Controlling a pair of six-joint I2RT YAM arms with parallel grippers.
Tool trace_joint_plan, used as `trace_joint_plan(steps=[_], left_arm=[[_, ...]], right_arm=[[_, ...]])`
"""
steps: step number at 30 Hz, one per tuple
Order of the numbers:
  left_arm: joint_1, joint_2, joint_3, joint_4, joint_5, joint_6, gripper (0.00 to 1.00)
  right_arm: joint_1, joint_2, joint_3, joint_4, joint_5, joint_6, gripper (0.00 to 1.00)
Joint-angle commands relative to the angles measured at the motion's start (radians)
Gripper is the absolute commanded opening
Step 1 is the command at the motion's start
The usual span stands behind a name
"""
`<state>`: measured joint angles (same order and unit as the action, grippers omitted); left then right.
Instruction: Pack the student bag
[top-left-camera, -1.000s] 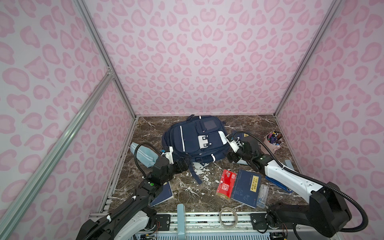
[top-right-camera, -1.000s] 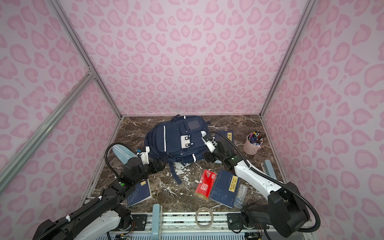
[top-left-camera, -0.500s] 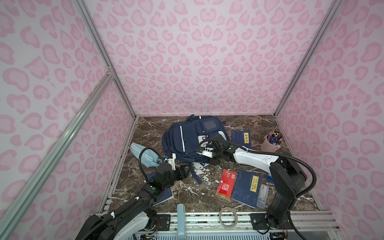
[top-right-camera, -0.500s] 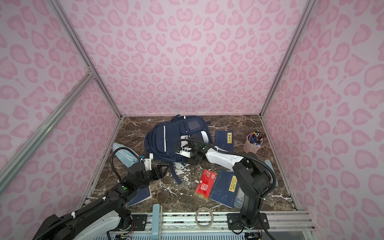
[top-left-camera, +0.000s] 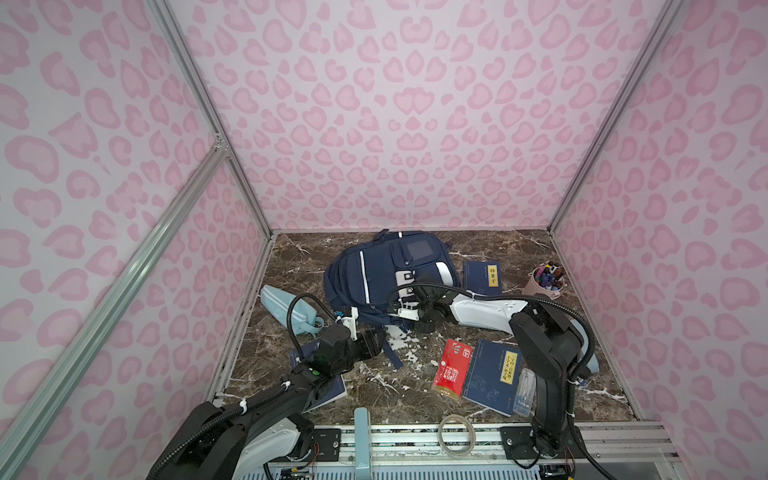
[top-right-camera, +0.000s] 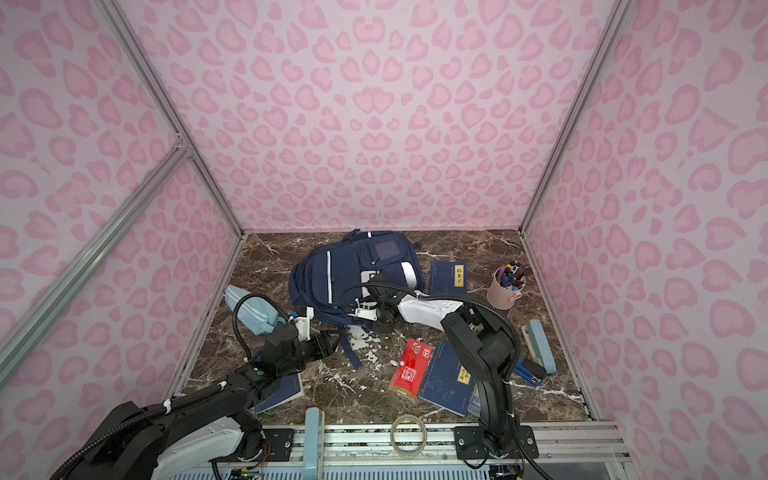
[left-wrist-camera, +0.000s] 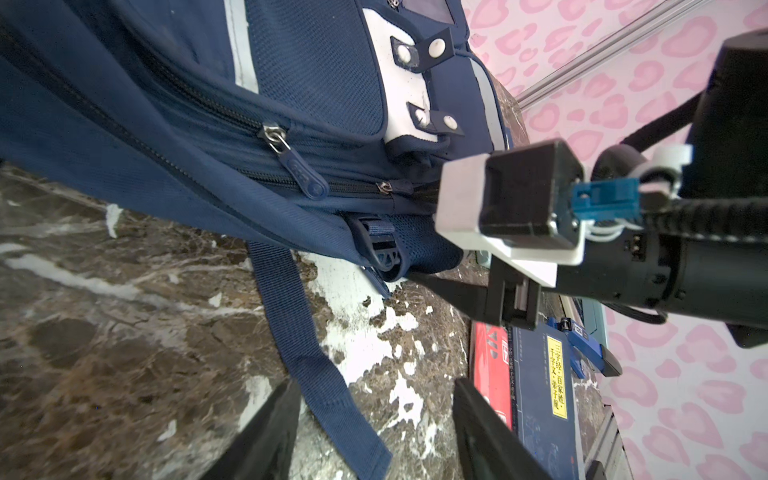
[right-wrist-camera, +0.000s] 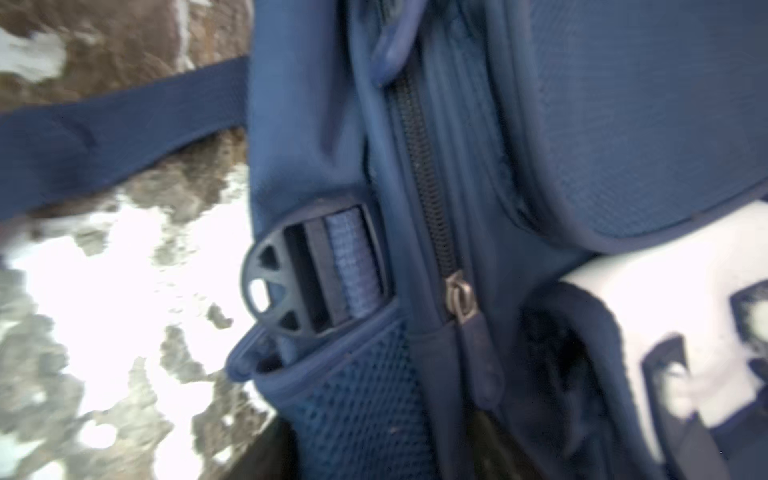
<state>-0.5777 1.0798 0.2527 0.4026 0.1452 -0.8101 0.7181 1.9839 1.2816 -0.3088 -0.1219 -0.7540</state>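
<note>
Left wrist view: left claw (left-wrist-camera: 376, 388) apart astride student bag's (left-wrist-camera: 166, 124) woven strap (left-wrist-camera: 307, 332). Right wrist view, blurred: mesh pocket (right-wrist-camera: 365, 407), round plastic buckle (right-wrist-camera: 291, 282); right claw's (top-left-camera: 397, 321) state unclear.

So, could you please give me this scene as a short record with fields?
bag: navy, lying front up on table
left gripper: fingers apart, strap between them
right gripper: at bag's mesh pocket; grip unclear
blue books: back, front, under left arm
other loose items: red book, pen cup, pouch, tape roll
</note>
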Motion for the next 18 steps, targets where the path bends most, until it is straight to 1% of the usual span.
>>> trace_joint_plan(steps=[1,2,6,9,11,16,18], left_arm=[[-0.005,0.015,0.009,0.061,-0.012,0.005,0.55],[-0.012,0.017,0.012,0.055,-0.023,0.009,0.54],[-0.079,0.024,0.045,0.013,-0.135,0.063,0.53],[-0.137,0.065,0.069,0.045,-0.205,0.105,0.51],[-0.173,0.117,0.091,0.08,-0.263,0.147,0.46],[-0.241,0.253,0.121,0.17,-0.426,0.21,0.47],[-0.254,0.304,0.14,0.19,-0.459,0.234,0.48]], right_arm=[[-0.005,0.02,0.023,-0.075,-0.033,0.018,0.08],[-0.003,0.003,0.012,-0.065,-0.041,0.019,0.0],[-0.006,-0.092,-0.025,-0.035,-0.113,0.046,0.0],[-0.012,-0.12,-0.01,-0.064,-0.157,0.058,0.0],[-0.014,-0.121,0.006,-0.08,-0.175,0.068,0.0],[-0.02,-0.131,0.016,-0.093,-0.212,0.084,0.0],[-0.023,-0.135,0.013,-0.093,-0.222,0.088,0.0]])
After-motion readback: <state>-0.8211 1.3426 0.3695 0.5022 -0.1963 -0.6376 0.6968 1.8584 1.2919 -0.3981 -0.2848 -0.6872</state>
